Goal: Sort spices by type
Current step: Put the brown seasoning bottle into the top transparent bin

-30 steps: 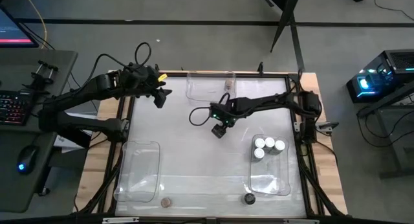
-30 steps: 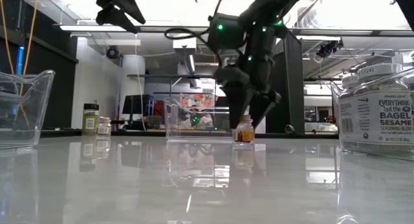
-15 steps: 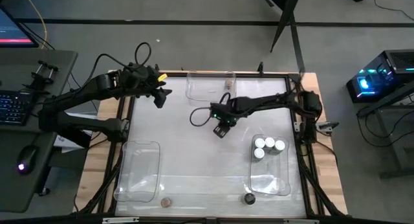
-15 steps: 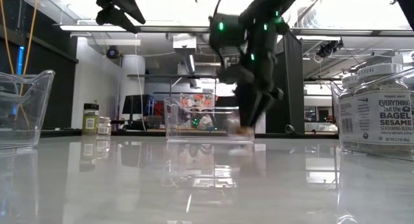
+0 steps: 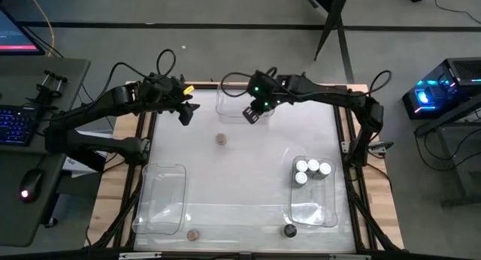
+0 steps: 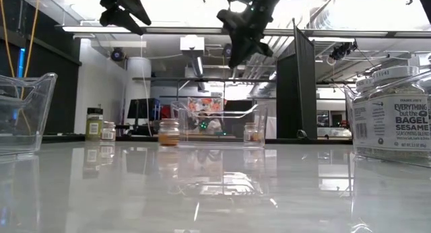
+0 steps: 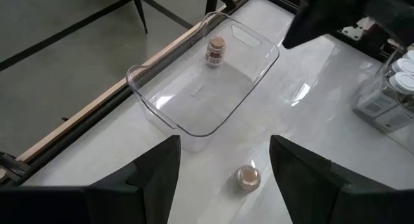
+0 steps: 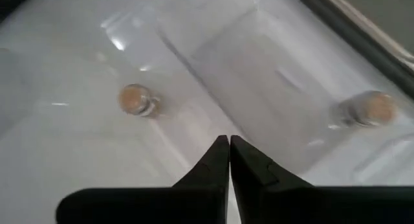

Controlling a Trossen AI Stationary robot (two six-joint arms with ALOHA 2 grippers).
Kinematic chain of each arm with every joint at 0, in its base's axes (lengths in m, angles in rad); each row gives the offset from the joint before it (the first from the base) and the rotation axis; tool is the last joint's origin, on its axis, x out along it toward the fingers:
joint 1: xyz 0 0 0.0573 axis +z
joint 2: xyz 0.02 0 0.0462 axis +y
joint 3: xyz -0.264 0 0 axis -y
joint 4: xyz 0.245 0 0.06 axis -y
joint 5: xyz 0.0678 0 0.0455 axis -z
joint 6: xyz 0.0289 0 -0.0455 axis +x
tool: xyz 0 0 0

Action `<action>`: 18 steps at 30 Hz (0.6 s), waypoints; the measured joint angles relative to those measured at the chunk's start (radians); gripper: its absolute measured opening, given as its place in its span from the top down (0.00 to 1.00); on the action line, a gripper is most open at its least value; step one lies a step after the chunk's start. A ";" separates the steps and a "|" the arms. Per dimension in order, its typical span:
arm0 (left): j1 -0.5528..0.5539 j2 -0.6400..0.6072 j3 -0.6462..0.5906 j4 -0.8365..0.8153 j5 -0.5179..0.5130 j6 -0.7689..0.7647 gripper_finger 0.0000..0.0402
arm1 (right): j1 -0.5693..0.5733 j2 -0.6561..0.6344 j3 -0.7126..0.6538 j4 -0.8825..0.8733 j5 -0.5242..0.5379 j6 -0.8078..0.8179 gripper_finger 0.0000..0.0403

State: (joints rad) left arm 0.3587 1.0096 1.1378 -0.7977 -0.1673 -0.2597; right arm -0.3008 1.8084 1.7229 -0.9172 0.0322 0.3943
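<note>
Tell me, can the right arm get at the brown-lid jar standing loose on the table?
Probably yes. The jar stands alone on bare table, nothing around it. The right gripper hangs near it above the far bin's edge, jaws shut, so they must open first.

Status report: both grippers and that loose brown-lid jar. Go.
Right gripper shut, empty, raised over the far bin. Left gripper open, waiting at far left. Brown-lid jar upright on bare table, outside that bin. Nothing blocking it.
</note>
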 joint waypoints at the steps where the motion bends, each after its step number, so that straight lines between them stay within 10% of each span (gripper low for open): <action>1: 0.000 0.000 0.000 -0.001 0.000 0.000 0.44 | 0.000 0.000 -0.004 0.024 -0.017 -0.003 0.96; 9: -0.004 0.013 0.000 -0.012 0.040 -0.020 0.44 | 0.021 0.000 -0.059 0.084 -0.032 -0.015 0.72; 18: -0.081 0.197 0.000 -0.011 0.119 0.084 0.44 | 0.027 -0.050 -0.060 -0.252 0.109 -0.082 0.49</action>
State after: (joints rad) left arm 0.2776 1.2063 1.1378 -0.8085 -0.0485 -0.1755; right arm -0.2741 1.7589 1.6627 -1.1689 0.1415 0.3127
